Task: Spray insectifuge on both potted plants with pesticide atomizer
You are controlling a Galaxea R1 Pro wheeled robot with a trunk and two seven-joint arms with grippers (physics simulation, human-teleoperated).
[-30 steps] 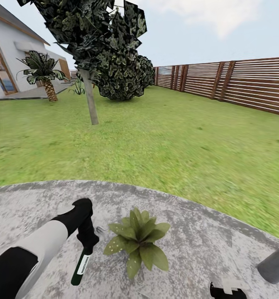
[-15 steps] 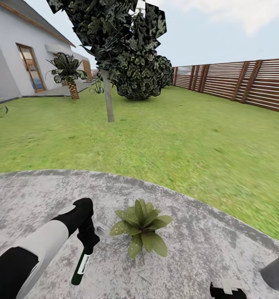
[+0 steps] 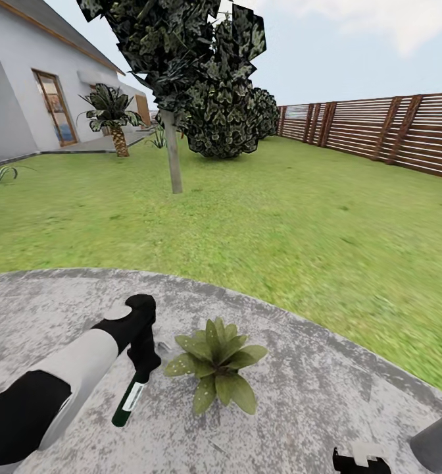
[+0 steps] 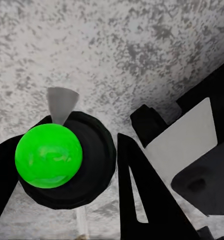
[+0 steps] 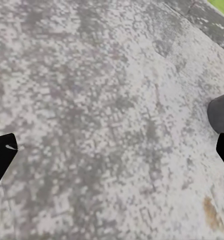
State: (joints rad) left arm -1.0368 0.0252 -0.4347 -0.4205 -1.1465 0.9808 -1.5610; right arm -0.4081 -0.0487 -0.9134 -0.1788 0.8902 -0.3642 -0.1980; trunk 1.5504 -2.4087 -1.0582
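Note:
The pesticide atomizer (image 3: 129, 401), a slim dark green bottle with a white label, hangs tilted over the round paving. My left gripper (image 3: 142, 375) is shut on its upper end. A small grey spray cone (image 3: 160, 346) shows beside the gripper, toward a potted plant (image 3: 216, 370), a low rosette of light-green leaves just right of the bottle. In the left wrist view a dark round body with a bright green ball (image 4: 48, 156) sits between the black fingers (image 4: 139, 200), with a grey cone (image 4: 61, 104) ahead of it. My right gripper (image 3: 360, 458) hangs low at the front right, open over bare paving (image 5: 112, 120).
The grey stone paving (image 3: 313, 395) ends in a curved edge, with lawn (image 3: 280, 224) beyond. A grey post (image 3: 438, 446) stands at the front right. A tree (image 3: 173, 158), dark bushes, a palm (image 3: 118, 135), the house and a brown slatted fence (image 3: 392, 128) lie further off.
The view has turned left, so the house and tree shifted right. My left arm has lifted slightly with the atomizer, which now sits closer to the plant.

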